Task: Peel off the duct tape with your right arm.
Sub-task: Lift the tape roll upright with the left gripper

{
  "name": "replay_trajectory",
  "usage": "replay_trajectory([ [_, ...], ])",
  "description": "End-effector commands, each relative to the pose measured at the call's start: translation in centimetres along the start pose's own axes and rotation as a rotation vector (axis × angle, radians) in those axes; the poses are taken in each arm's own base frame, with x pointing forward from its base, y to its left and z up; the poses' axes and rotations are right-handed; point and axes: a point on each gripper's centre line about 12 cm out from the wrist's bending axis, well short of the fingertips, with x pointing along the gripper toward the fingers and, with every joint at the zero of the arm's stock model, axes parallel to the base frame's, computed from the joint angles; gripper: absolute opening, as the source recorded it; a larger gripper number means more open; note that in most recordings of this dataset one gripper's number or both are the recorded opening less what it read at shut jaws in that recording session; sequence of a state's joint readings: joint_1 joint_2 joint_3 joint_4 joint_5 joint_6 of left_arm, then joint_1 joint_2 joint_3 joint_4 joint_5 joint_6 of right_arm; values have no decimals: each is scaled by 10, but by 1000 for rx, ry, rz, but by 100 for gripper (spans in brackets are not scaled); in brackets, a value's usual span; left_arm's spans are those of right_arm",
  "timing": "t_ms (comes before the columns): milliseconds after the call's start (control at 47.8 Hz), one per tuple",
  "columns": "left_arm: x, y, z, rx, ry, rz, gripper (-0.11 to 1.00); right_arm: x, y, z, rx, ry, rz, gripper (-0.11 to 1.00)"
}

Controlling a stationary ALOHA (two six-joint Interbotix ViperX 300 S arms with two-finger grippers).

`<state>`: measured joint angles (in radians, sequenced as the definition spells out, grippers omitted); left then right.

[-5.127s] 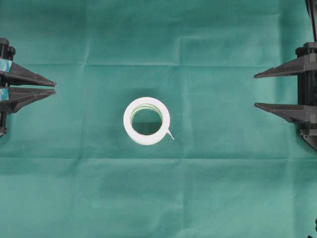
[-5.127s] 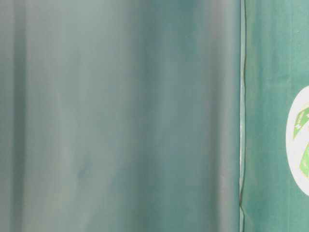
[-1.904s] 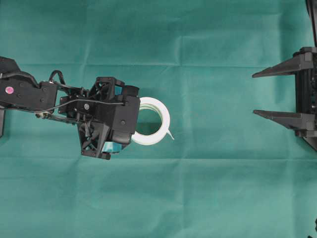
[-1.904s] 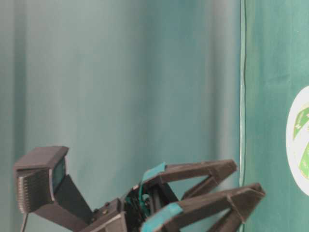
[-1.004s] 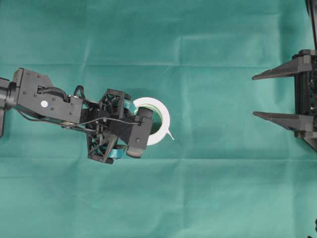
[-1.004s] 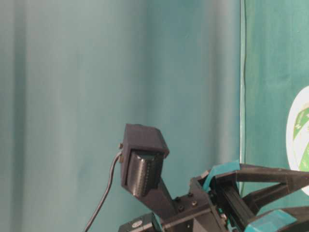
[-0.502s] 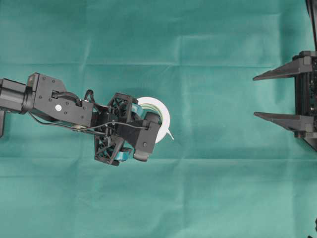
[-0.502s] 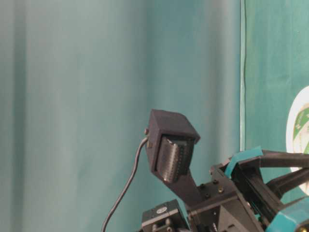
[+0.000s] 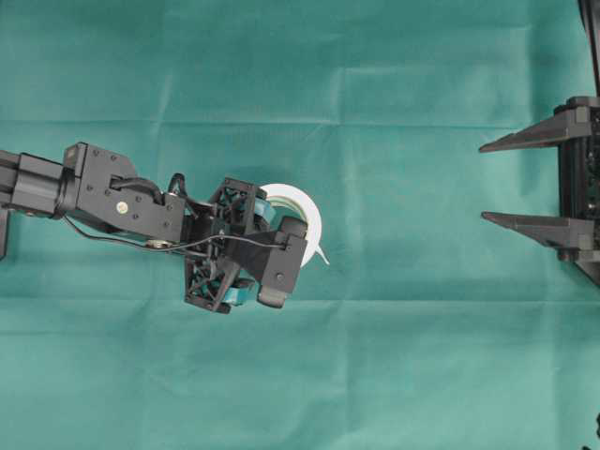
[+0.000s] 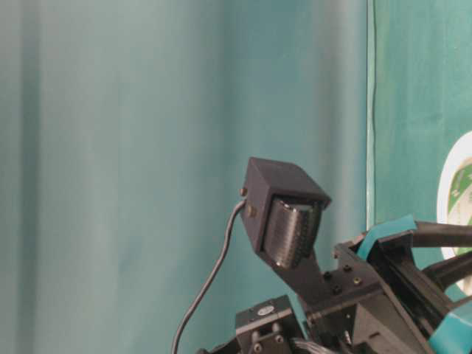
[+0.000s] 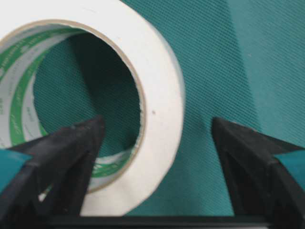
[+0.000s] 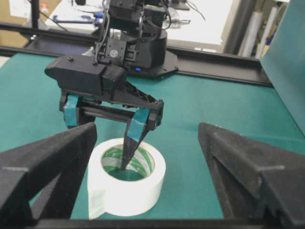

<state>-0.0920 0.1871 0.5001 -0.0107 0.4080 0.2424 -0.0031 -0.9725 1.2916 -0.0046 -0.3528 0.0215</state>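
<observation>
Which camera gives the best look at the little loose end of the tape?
The right wrist view: the tab hangs on the roll's near wall. Overhead it is a tiny point. The left wrist and table-level views show only parts of the roll, no tab.

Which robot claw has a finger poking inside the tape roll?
The left gripper, the one with teal patches: one finger dips inside the duct tape. The plain black right gripper waits far away.

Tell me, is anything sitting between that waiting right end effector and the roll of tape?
Nothing lies on the green cloth between the right end effector and the duct tape. The loose tab faces that side. The left end effector straddles the roll's far wall, one finger inside the core.
</observation>
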Motion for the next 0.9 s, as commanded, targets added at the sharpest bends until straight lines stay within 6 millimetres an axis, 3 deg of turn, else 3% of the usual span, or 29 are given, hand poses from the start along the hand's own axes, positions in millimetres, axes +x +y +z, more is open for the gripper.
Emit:
replay_trajectory([
  [0, -7, 3, 9, -3, -33, 8, 86, 1, 0, 5, -2, -17, -1, 82],
  [63, -7, 3, 9, -4, -33, 8, 76, 1, 0, 4, -2, -15, -1, 82],
  [188, -9, 2, 10, 0, -33, 6, 44, 1, 0, 5, -2, -17, -1, 82],
  [356, -11, 0, 9, 6, -22, 2, 28, 1, 0, 4, -2, -15, -1, 82],
  [607, -24, -6, 13, 73, -29, -3, 22, 1, 0, 5, -2, -23, -1, 82],
  [879, -64, -6, 29, 78, -126, 16, 22, 0, 0, 2, 9, -25, 0, 82],
])
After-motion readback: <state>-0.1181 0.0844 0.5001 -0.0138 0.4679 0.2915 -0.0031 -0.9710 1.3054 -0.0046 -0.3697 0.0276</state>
